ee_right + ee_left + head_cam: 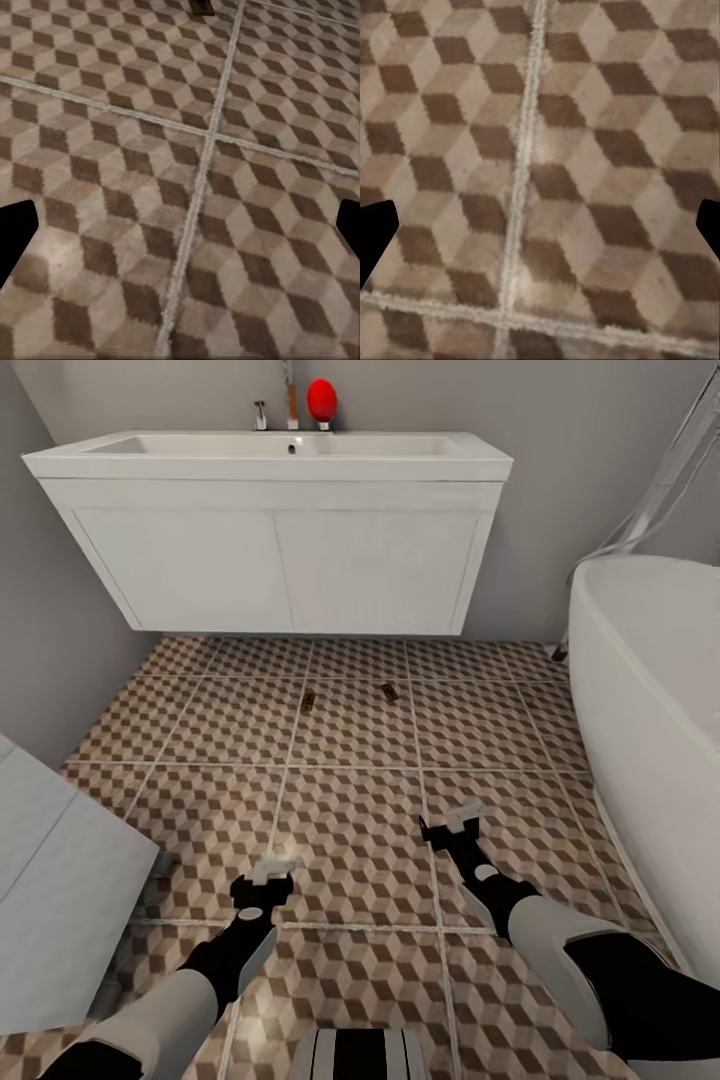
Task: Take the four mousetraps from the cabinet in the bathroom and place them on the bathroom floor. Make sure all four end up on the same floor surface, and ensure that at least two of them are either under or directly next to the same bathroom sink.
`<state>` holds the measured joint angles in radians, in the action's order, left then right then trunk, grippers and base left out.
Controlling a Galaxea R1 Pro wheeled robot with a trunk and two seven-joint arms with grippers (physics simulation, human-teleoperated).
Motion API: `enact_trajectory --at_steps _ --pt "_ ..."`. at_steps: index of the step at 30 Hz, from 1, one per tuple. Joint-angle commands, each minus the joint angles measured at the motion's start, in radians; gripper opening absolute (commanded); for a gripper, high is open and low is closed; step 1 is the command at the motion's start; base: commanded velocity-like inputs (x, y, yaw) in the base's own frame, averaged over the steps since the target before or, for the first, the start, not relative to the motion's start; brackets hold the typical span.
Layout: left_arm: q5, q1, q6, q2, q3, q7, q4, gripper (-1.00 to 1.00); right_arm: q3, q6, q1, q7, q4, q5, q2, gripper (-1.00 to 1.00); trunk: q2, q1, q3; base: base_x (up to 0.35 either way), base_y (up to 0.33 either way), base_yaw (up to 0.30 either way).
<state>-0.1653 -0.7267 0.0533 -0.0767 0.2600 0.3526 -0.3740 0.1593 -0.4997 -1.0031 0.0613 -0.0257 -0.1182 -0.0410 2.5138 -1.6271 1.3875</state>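
both sets of jaws stand wide apart with nothing between them: in each wrist view the dark fingertips sit at the far edges of the picture, with bare tile between.

from left to right in the head view: a pale grey slab (60,900) juts in at the lower left, beside the grey wall. the left gripper (268,872) hangs over the bathroom floor (350,840), its light-coloured fingers pointing toward the sink. the left wrist view looks close down on a crossing of pale grout lines in the cube-patterned tile.

ahead, the sink (270,450) sits on its white wall-hung vanity (280,560), with a chrome faucet (262,415) and a red rounded thing (321,400) on the back ledge. on the floor just in front of the vanity lie two mousetraps, well apart from both grippers: the left mousetrap (307,702) and the right mousetrap (389,691), near each other. one small dark-and-tan trap shows at the edge of the right wrist view (201,7).

the right gripper (462,818) hovers above the tiles, a little nearer the sink than the left. farthest right stands the white bathtub (650,700), with a hose (650,510) running up the wall behind it.
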Motion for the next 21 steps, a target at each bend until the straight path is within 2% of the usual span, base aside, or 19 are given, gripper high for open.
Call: enact_trajectory --at_steps 1,3,4,9,10,11,17,21 --pt "-0.01 0.006 0.016 0.001 0.008 0.006 0.001 1.0 0.0 -0.008 0.005 0.006 0.001 -0.01 -0.001 1.0 0.0 0.001 -0.003 0.0 0.0 0.0" --pt "-0.01 0.018 0.059 0.001 0.008 0.006 0.004 1.0 0.0 -0.019 0.013 0.006 0.001 -0.01 -0.001 1.0 -0.001 0.001 -0.011 0.0 0.0 0.0" --pt "-0.01 0.028 0.136 0.001 0.009 0.006 0.014 1.0 0.0 -0.027 0.018 0.006 0.001 -0.011 -0.001 1.0 -0.001 0.002 -0.015 0.0 0.0 0.0" --pt "-0.01 0.042 0.384 0.0 0.009 0.007 0.109 1.0 0.0 -0.038 0.025 0.006 0.001 -0.012 0.001 1.0 -0.002 0.004 -0.034 0.0 0.0 0.0" --pt "-0.01 0.045 0.495 -0.003 0.01 0.007 0.188 1.0 0.0 -0.04 0.027 0.006 0.001 -0.012 0.002 1.0 -0.002 0.005 -0.038 0.0 0.0 0.0" --pt "-0.01 0.047 0.542 -0.004 0.011 0.007 0.223 1.0 0.0 -0.042 0.029 0.006 0.001 -0.012 0.002 1.0 -0.002 0.005 -0.042 0.0 0.0 0.0" --pt "-0.01 0.048 0.609 -0.003 0.011 0.006 0.283 1.0 0.0 -0.043 0.035 0.006 0.002 -0.012 0.003 1.0 -0.004 0.008 -0.065 0.0 0.0 0.0" --pt "-0.01 0.049 0.651 -0.002 0.011 -0.008 0.324 1.0 0.0 -0.044 0.062 0.007 0.002 -0.012 0.003 1.0 -0.005 0.01 -0.081 0.0 0.0 0.0"
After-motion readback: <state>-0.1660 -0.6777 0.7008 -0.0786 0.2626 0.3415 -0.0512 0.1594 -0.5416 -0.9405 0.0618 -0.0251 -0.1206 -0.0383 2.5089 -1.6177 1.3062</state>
